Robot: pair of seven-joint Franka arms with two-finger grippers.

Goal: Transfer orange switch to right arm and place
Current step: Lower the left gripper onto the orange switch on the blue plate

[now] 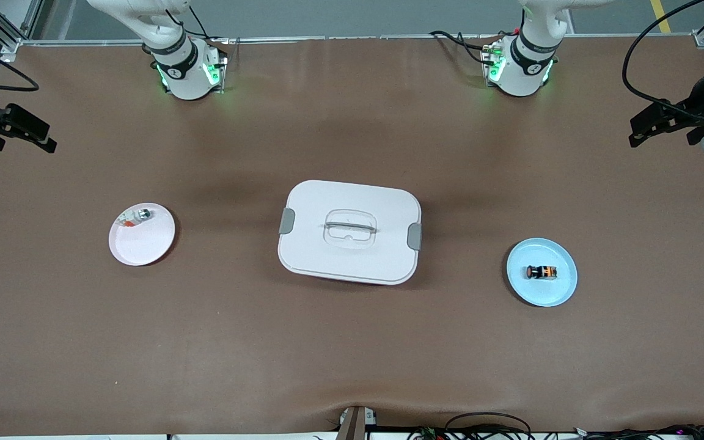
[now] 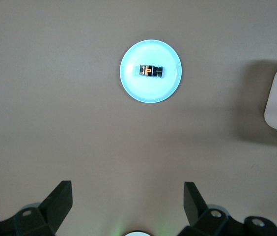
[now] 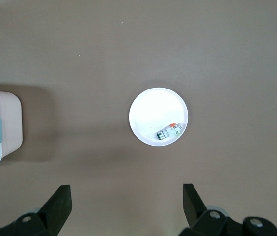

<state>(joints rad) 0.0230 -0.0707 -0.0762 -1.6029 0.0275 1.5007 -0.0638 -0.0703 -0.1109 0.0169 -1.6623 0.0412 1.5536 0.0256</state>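
Orange switch (image 1: pixel 541 272) lies on its side on the blue plate (image 1: pixel 563 293), toward the left arm's end of the table. Left gripper (image 1: pixel 654 125) is up high at that end, fingers (image 2: pixel 60 196) spread wide, holding nothing. Right gripper (image 1: pixel 13 131) is high at the right arm's end, fingers (image 3: pixel 60 199) wide apart, nothing held. White lidded box (image 1: pixel 349 231) sits mid-table. White plate (image 1: pixel 144 244) holds a small silvery piece (image 1: pixel 135 217).
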